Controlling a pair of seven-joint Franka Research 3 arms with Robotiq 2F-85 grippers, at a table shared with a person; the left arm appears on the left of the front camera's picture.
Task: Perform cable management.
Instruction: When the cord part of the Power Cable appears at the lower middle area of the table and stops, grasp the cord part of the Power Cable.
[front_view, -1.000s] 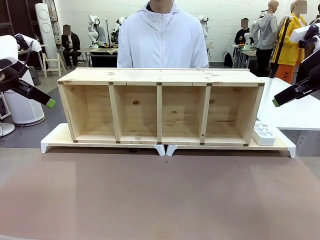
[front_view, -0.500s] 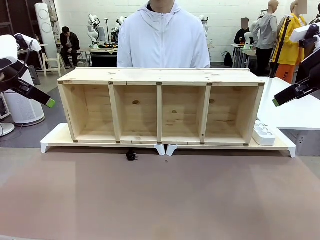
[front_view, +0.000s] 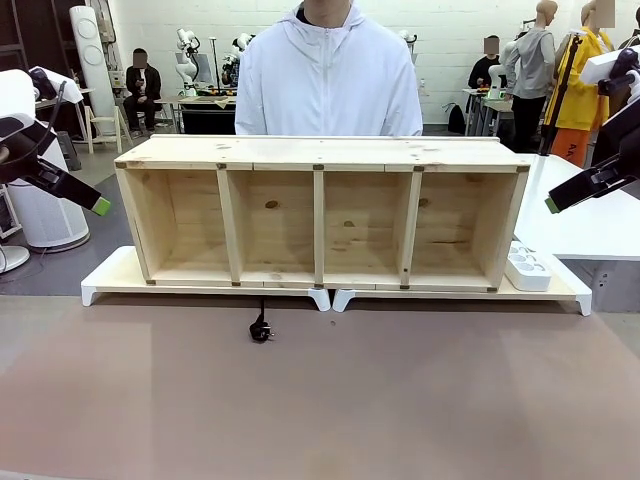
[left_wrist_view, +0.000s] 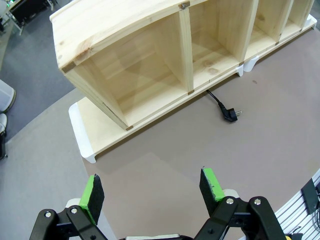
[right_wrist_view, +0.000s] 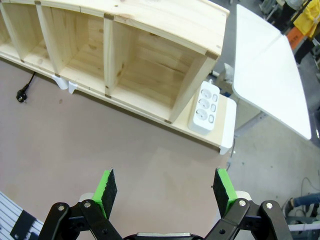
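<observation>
A thin black cable (front_view: 262, 318) comes out from under the white base of the wooden shelf and ends in a small round black plug (front_view: 260, 333) lying on the brown table. In the left wrist view the plug (left_wrist_view: 231, 115) lies well ahead of my left gripper (left_wrist_view: 152, 187), which is open and holds nothing. The plug (right_wrist_view: 21, 96) appears at the far left of the right wrist view. My right gripper (right_wrist_view: 166, 186) is open too, hovering over bare table. In the front view both grippers hang high at the sides, the left gripper (front_view: 96, 206) and the right gripper (front_view: 552, 204).
A wooden shelf (front_view: 320, 212) with several open compartments stands on white risers (front_view: 110, 283). A white power strip (front_view: 527, 267) lies at its right end. A person in a white hoodie (front_view: 330, 75) stands behind it. A white side table (front_view: 590, 215) is at the right.
The plug has come out from under the shelf base and slid further toward me onto the brown table. Both arms have stayed still.
</observation>
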